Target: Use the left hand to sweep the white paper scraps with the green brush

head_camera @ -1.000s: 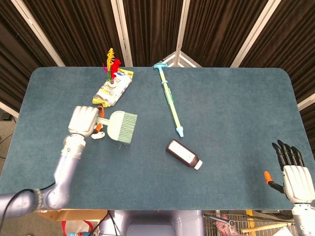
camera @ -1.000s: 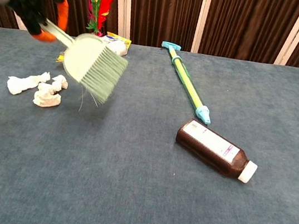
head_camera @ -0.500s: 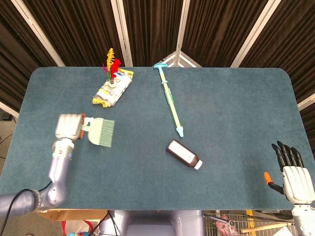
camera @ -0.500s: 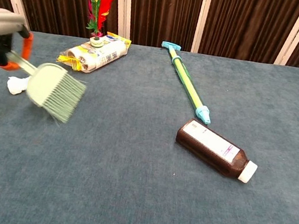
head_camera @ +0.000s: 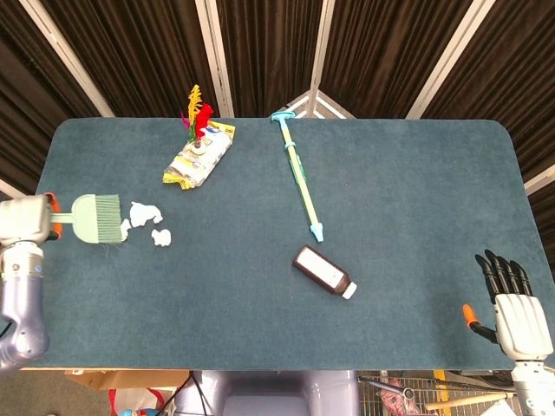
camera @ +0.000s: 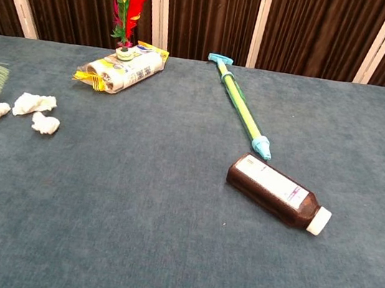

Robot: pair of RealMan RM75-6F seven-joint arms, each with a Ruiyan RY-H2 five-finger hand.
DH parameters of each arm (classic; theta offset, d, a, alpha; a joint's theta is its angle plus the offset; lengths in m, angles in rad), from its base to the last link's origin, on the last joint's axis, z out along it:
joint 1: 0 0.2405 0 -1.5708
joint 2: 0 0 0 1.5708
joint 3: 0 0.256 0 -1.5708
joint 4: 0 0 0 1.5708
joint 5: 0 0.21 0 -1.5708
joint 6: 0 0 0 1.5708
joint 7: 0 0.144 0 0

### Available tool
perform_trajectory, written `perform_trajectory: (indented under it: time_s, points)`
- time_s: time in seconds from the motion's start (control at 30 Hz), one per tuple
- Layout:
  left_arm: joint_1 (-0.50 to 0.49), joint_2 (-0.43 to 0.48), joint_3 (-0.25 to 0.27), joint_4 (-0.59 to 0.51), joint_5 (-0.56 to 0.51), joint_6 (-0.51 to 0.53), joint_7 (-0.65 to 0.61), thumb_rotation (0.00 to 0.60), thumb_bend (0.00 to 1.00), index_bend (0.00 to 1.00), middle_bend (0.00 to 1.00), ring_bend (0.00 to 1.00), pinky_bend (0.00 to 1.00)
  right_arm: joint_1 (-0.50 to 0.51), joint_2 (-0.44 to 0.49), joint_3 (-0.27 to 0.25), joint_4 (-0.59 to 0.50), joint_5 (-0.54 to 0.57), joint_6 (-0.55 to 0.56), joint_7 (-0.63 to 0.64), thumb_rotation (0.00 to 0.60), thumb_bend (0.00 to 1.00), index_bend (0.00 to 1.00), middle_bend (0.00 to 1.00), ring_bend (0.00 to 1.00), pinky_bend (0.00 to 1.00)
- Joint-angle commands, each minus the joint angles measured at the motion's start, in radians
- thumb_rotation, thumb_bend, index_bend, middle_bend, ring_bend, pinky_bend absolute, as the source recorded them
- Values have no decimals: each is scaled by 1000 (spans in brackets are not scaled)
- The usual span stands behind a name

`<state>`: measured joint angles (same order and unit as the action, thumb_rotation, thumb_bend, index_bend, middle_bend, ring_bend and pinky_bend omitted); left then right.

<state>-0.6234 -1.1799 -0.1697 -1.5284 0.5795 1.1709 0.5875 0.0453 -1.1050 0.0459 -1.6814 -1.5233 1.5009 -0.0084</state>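
My left hand (head_camera: 24,221) sits out at the edge of the tabletop (head_camera: 390,191), wrapped around the handle of the green brush (head_camera: 94,217), with the bristles pointing toward the white paper scraps (head_camera: 146,224).

The main risk I see is the sweep going off the edge. The brush is already close to it, and the scrap touching the bristle tips lies nearest my hand; if I drag toward myself, that piece could drop off the tabletop and out of reach. A second risk is splitting the group. The scraps lie as loose lumps just beyond the bristles, and a stroke that catches only the nearest one would leave the others scattered. They look light, so a fast flick could also toss them toward the yellow packet (head_camera: 198,156), which lies further back from the brush. From the chest view only the bristle edge shows, so I cannot tell whether the bristles press into the cloth or ride just above it.

My right hand (head_camera: 513,305) hangs off the opposite side, far from the brush, fingers spread and holding nothing.
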Motion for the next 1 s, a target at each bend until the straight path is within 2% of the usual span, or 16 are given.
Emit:
perform_trajectory:
  time_s: [0.03,0.17,0.3,0.43,0.67,0.73,0.8,0.83,0.9,0.93,1.0]
  points:
    - [57,88,-38,-74,74,-3,-143,600,792,805,1000,1000,1000,-1,-1,1,0,1,2,-2,600,376,0,0,0,0]
    - [105,142,-36,-217,201,32,-243,600,791,805,1000,1000,1000,0,-1,1,2,1,1,-4,600,376,0,0,0,0]
    - [150,140,7,-342,357,79,-293,600,792,805,1000,1000,1000,0,-2,1,5,2,-1,-6,600,376,0,0,0,0]
    - [165,90,71,-414,433,69,-265,600,791,805,1000,1000,1000,0,-2,1,4,2,0,-9,600,376,0,0,0,0]
    - [172,-95,140,-381,479,79,-165,600,760,767,1000,1000,1000,-3,-2,1,3,6,2,-11,600,376,0,0,0,0]
    - [177,-145,151,-363,485,79,-157,600,686,695,1000,1000,1000,-4,-1,2,2,8,1,-10,600,376,0,0,0,0]
    - [181,-175,166,-349,489,74,-146,600,541,577,991,994,995,-3,-1,2,2,9,0,-11,600,376,0,0,0,0]
    - [183,-182,176,-341,495,73,-132,600,433,506,962,972,975,-4,0,2,2,9,1,-10,600,376,0,0,0,0]
    - [187,-179,196,-332,513,75,-106,600,257,406,852,882,903,-3,2,2,2,10,-1,-8,600,376,0,0,0,0]
    - [196,-157,216,-331,524,82,-85,600,167,335,760,806,843,-4,2,1,2,11,-2,-7,600,376,0,0,0,0]
    - [218,-99,245,-350,558,104,-87,600,74,199,598,679,725,-3,3,0,1,11,-5,-6,600,376,0,0,0,0]
